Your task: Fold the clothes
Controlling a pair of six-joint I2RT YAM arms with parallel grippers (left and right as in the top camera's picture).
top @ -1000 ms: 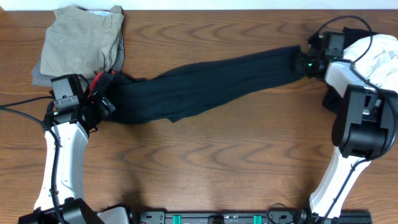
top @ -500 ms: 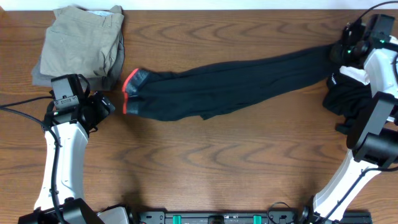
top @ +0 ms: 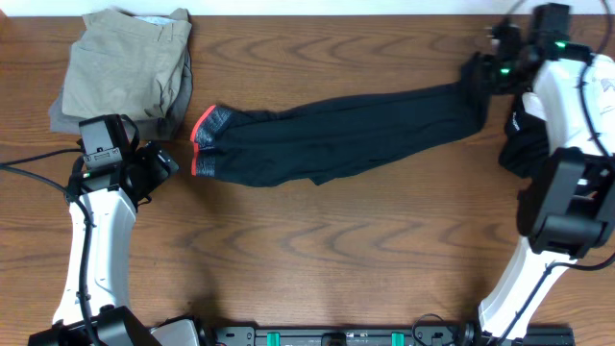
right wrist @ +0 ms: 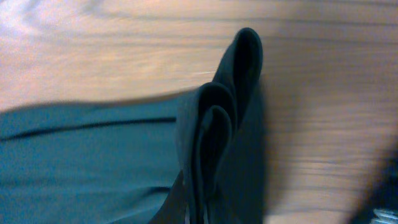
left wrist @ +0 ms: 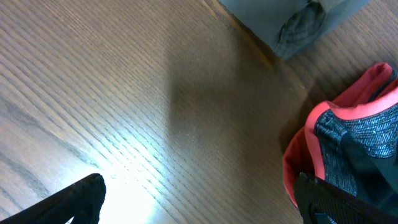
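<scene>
While the overhead camera looks down on the table (top: 317, 259), the right gripper (top: 480, 79) is closed on the leg ends of the black trousers (top: 346, 130). From this gripper the trousers run away in 1 long band toward the left arm and lie flat on the wood. Their red-orange waistband (top: 202, 144) lies just ahead of the left gripper (top: 163, 163), near it but apart from it. The left gripper stands wide, with nothing between its 2 fingers. Beyond this gripper, a khaki garment (top: 125, 62) rests on a grey garment (top: 60, 117). Behind the right gripper, beside its arm, lie a black garment (top: 524, 149) and a white garment (top: 601, 91).

From the left wrist camera, the 2 dark fingers (left wrist: 74, 199) show at the lower corners, far apart, with bare wood between them. The waistband lies close by 1 finger, its grey inner side turned up; I cannot tell if they touch. Ahead of the gripper shows a corner of 1 garment from the pile; which one, I cannot tell.

From the right wrist camera, the black cloth is bunched in several layers right at the jaws, and its folded edge stands up from the wood. The cloth hides most of the fingers here.
</scene>
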